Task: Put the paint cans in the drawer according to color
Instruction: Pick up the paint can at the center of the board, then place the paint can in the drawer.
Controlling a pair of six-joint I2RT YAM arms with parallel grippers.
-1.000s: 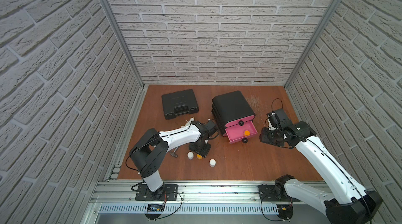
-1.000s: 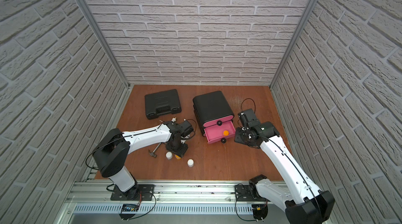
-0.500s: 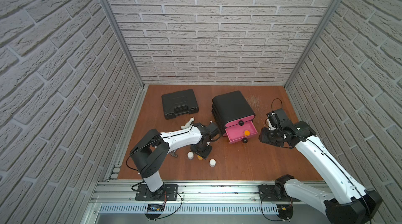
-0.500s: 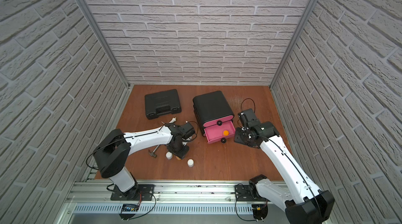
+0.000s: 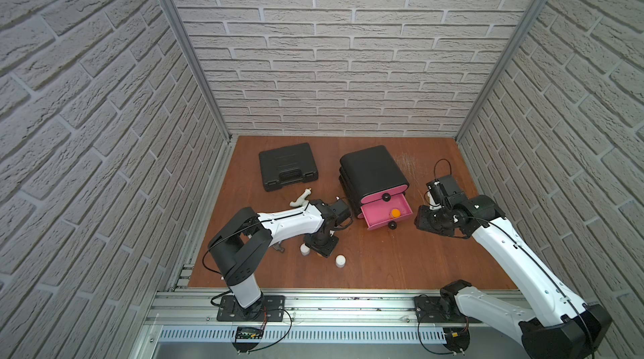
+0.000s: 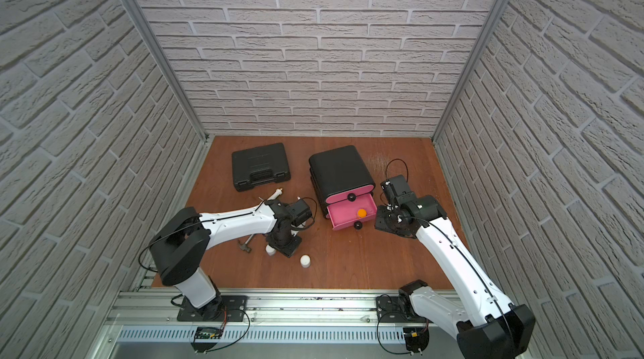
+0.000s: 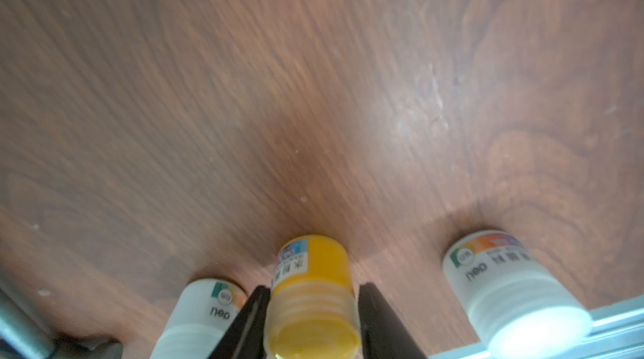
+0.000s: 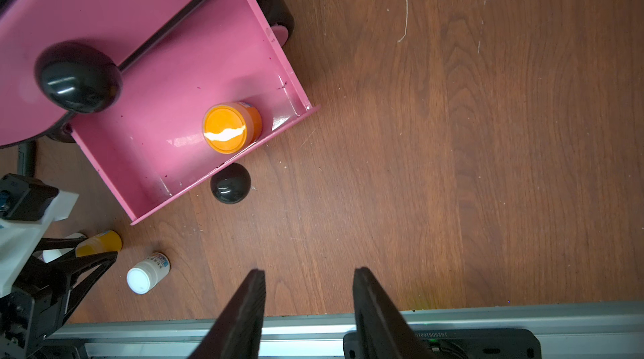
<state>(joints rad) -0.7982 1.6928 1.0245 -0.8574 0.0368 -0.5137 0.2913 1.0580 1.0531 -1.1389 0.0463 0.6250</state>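
Left tool (image 7: 312, 290), lower than in the earlier frame, has narrowed onto the orange-yellow paint can (image 7: 313, 266), which stands on the worktop (image 7: 313, 96) at 8 o'clock of the open drawer (image 5: 378, 215). Right tool (image 8: 308, 275) unchanged: wide, empty.

An orange-yellow paint can (image 7: 313, 266) stands upright on the worktop between the fingers of the left gripper (image 7: 312, 287), which press against its ribbed cap from both sides. A nearer white paint can (image 7: 205, 315) stands upright just outside one finger, and a farther white paint can (image 7: 515, 291) stands upright a little beyond the other. The drawer (image 5: 371, 172), a black rounded chest with pink fronts and black ball knobs, sits to the left of the right gripper (image 8: 309, 270). Its middle tray (image 8: 167, 96) is pulled out and holds a second orange paint can (image 8: 230, 127), upright against the front wall.
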